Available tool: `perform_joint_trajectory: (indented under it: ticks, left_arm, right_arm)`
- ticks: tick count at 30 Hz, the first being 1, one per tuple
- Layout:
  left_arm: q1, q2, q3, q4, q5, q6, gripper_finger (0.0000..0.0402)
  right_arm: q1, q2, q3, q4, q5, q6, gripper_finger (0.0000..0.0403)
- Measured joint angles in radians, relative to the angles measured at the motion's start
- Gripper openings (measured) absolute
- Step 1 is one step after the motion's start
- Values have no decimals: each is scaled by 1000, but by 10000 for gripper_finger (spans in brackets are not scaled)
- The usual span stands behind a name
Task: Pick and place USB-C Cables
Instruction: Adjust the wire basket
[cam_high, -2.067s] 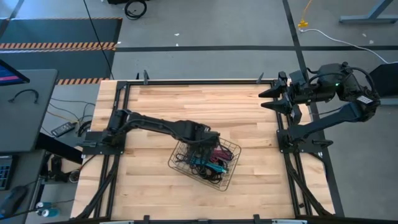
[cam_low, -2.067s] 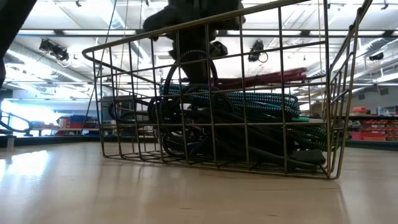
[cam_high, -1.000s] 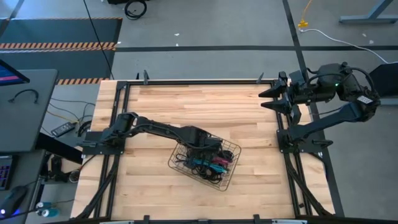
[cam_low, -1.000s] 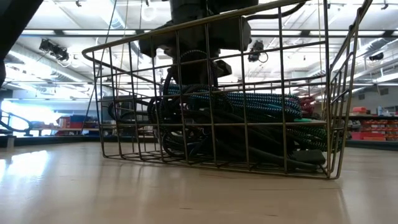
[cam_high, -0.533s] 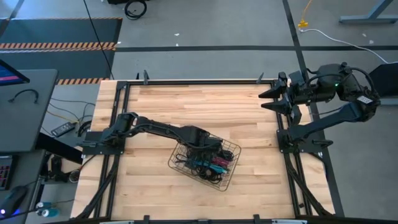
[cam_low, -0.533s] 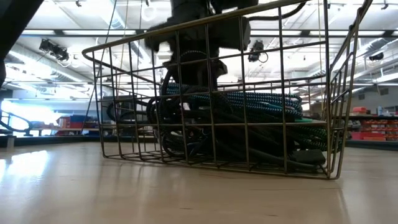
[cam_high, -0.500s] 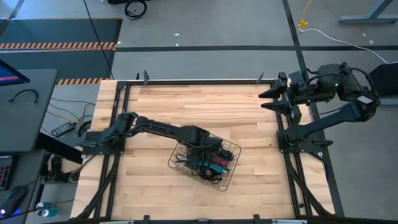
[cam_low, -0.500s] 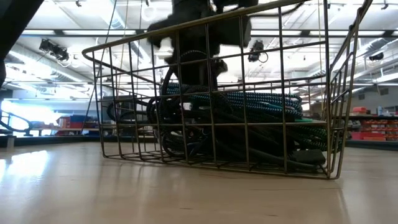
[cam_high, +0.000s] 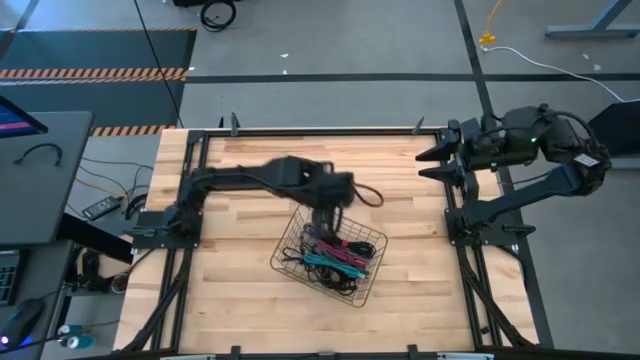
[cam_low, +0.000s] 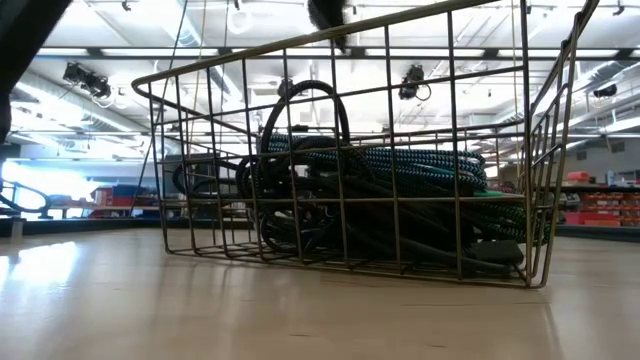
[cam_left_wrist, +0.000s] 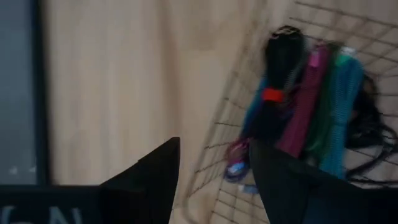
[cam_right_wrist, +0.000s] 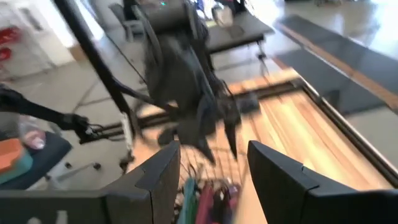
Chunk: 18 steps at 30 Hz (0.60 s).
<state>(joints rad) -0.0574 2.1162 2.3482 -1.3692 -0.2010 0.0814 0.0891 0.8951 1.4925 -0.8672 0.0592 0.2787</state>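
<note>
Since the frame half a second before, the left arm had lifted out of the wire mesh basket (cam_high: 331, 256) and swung toward the far side of the table, so the left gripper (cam_high: 340, 196) now hung blurred just beyond the basket's far rim instead of down among the cables. From the high view, the bundled USB-C cables (cam_high: 338, 258), black, teal, magenta and purple, lay in the basket just on the near side of that claw, and one thin black loop (cam_high: 366, 195) of the left arm's own cable stuck out from its wrist above the light wooden table (cam_high: 250, 170). The right gripper (cam_high: 433, 161) waited well off at the table's far right corner, its fingers spread and empty. In the low view, only a dark tip of the left arm (cam_low: 328, 12) showed above the basket's rim, with the teal and black coils (cam_low: 400, 165) piled inside, below it. In the left wrist view, the claw's two dark fingers (cam_left_wrist: 155, 174) stood well apart with nothing seen between them, the basket and its black, magenta and teal bundles (cam_left_wrist: 311, 106) lying just ahead. In the right wrist view, that claw's fingers (cam_right_wrist: 161, 171) were likewise apart and empty, the blurred left arm (cam_right_wrist: 186, 93) above the cables farther off.
</note>
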Motion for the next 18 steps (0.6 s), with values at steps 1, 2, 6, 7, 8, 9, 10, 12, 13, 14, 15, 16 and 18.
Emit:
perform_joint_trajectory:
  ticks: [1, 2, 6, 7, 8, 9, 10, 12, 13, 14, 15, 16, 18]
  left_arm:
    - [7, -37, -33, -1, -23, -6, 199]
    - [16, -59, -50, -28, -46, -21, 199]
    - [46, -123, -56, -161, -74, -125, 197]
    - [52, -130, -56, -187, -74, -146, 197]
    - [56, -134, -56, -205, -74, -162, 197]
    - [58, -143, -57, -205, -72, -177, 197]
    - [60, -151, -59, -201, -70, -183, 197]
    - [60, -167, -59, -201, -68, -182, 196]
    - [60, -171, -58, -203, -69, -180, 196]
    - [60, -173, -57, -201, -69, -178, 195]
    - [60, -172, -57, -201, -70, -176, 195]
    - [60, -170, -58, -202, -70, -174, 195]
    - [61, -168, -58, -202, -73, -148, 195]
  right_arm:
    - [0, 3, 0, -21, 16, 13, 195]
    - [0, 10, 0, -50, 30, 24, 195]
    - [0, 64, 0, -156, 60, 76, 195]
    - [0, 85, 0, -175, 61, 84, 195]
    - [0, 110, 0, -189, 60, 88, 195]
    - [0, 134, 0, -198, 58, 89, 195]
    - [0, 160, -1, -206, 52, 88, 195]
    - [0, 217, -1, -224, 35, 84, 195]
    - [0, 246, 0, -239, 24, 80, 195]
    - [0, 280, 0, -264, 16, 80, 195]
    - [0, 311, 0, -292, 6, 78, 195]
    - [0, 343, -1, -319, -1, 77, 195]
    - [0, 402, -1, -384, -4, 74, 195]
